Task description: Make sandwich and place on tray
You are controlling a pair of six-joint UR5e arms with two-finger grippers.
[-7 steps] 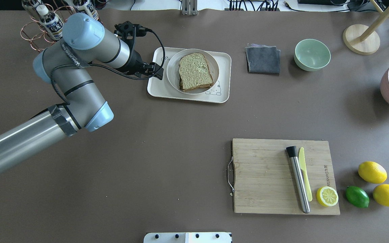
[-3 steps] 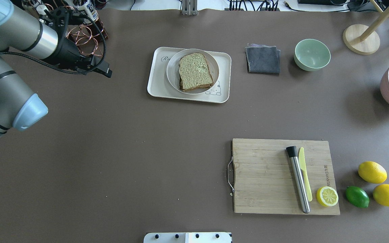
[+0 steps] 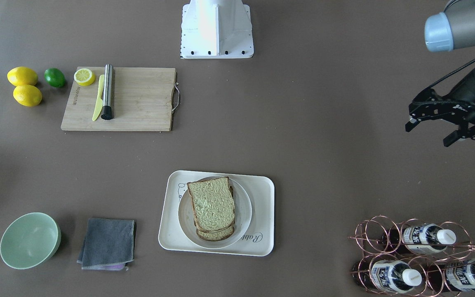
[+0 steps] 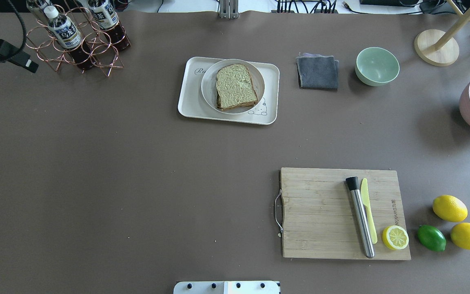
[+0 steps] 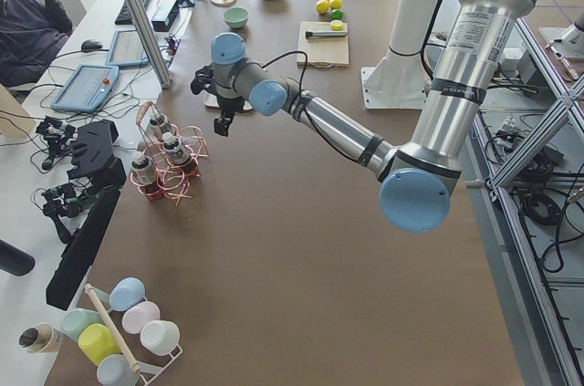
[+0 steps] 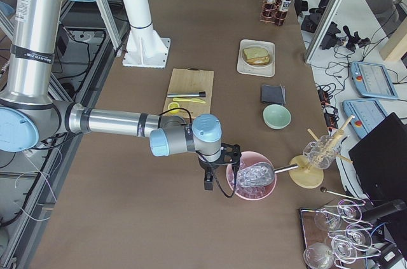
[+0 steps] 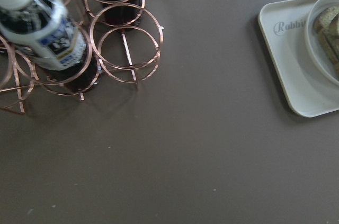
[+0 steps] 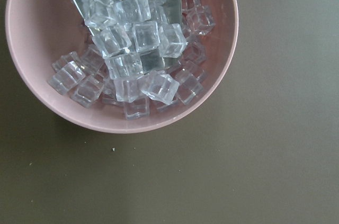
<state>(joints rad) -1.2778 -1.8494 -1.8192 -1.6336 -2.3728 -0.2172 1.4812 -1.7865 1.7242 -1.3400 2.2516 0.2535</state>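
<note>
The sandwich point(image 4: 236, 86), two bread slices with greenish-tan faces, lies stacked on a round white plate point(image 4: 208, 87) that stands on the cream tray point(image 4: 190, 106). It also shows in the front view point(image 3: 212, 204). The egg is hidden between the slices. My left gripper point(image 3: 429, 134) is open and empty, well off to the tray's left near the bottle rack; in the overhead view only its tip point(image 4: 27, 63) shows. My right gripper point(image 6: 216, 186) hovers by the pink ice bowl in the right side view only. It is open.
A copper rack with bottles point(image 4: 76, 36) stands at the back left. A grey cloth point(image 4: 318, 72) and a green bowl point(image 4: 377, 65) lie right of the tray. A cutting board point(image 4: 320, 212) carries a muddler, a knife and a lemon half. A pink bowl of ice point(image 8: 122, 49) sits far right.
My left arm has drawn back from the tray's left edge to the table's far left, almost out of the overhead view. The sandwich, plate and tray have not moved.
</note>
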